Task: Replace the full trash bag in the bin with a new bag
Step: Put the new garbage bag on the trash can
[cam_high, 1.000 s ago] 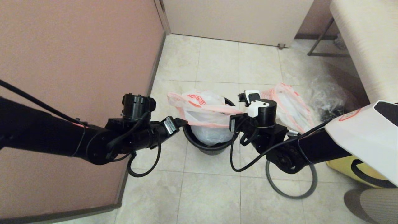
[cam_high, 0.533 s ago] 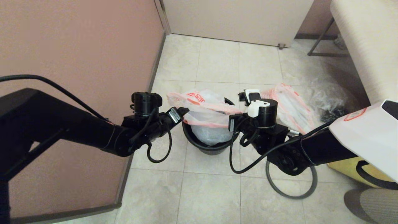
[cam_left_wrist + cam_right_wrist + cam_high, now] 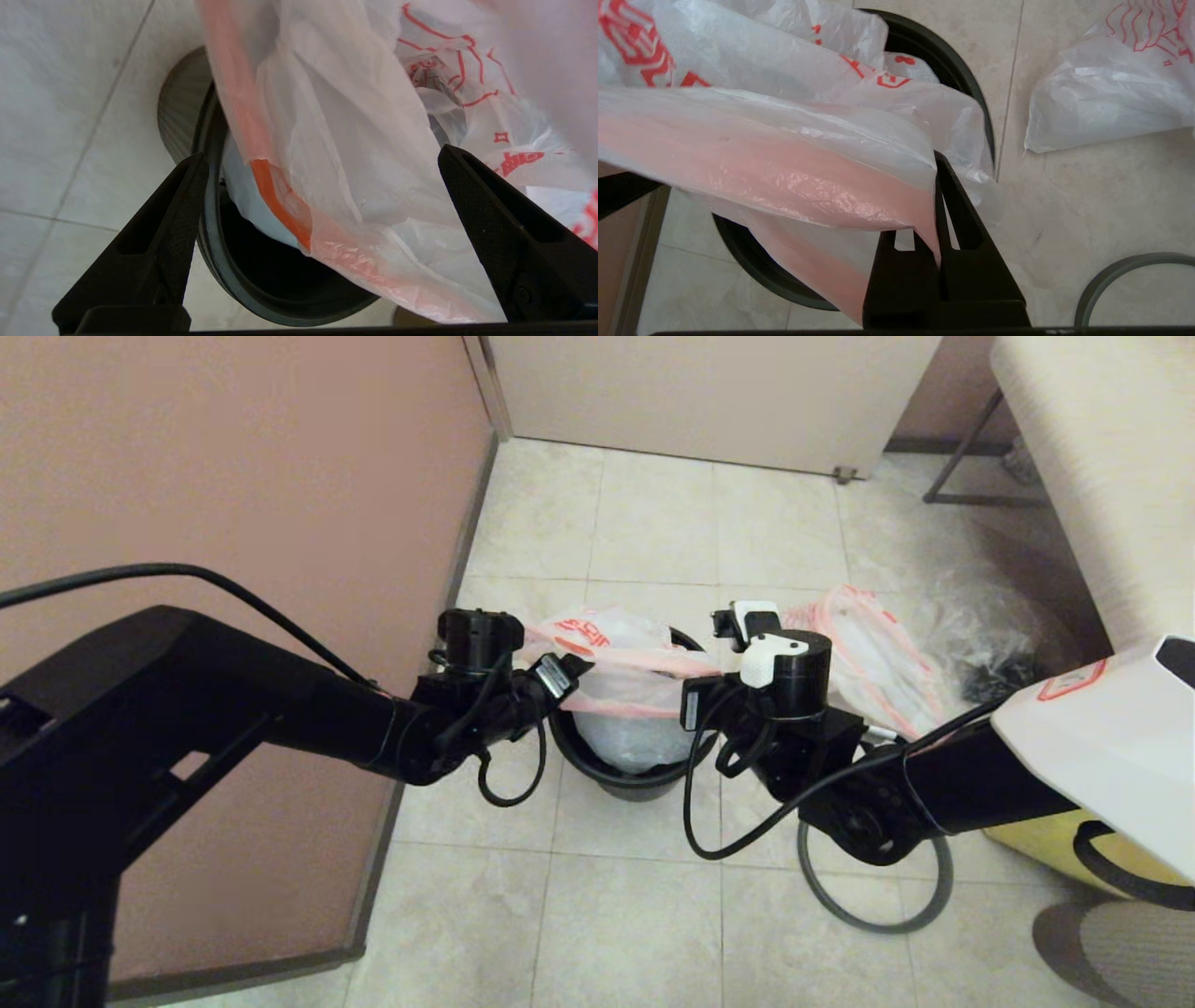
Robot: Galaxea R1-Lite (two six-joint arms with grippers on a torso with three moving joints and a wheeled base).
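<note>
We note the left gripper (image 3: 322, 186) has advanced from beside the bin (image 3: 631, 777) to the left side of its mouth; its jaws are spread wide around the orange edge of the new bag (image 3: 624, 665), not yet closed on it. The right gripper (image 3: 937, 196) stays clamped on the bag's edge at the right side, holding it stretched above the bin. The full trash bag (image 3: 873, 658) lies on the floor to the right, the grey hoop (image 3: 878, 919) nearer us. We judge the next step is a left pinch, then spreading the opening.
</note>
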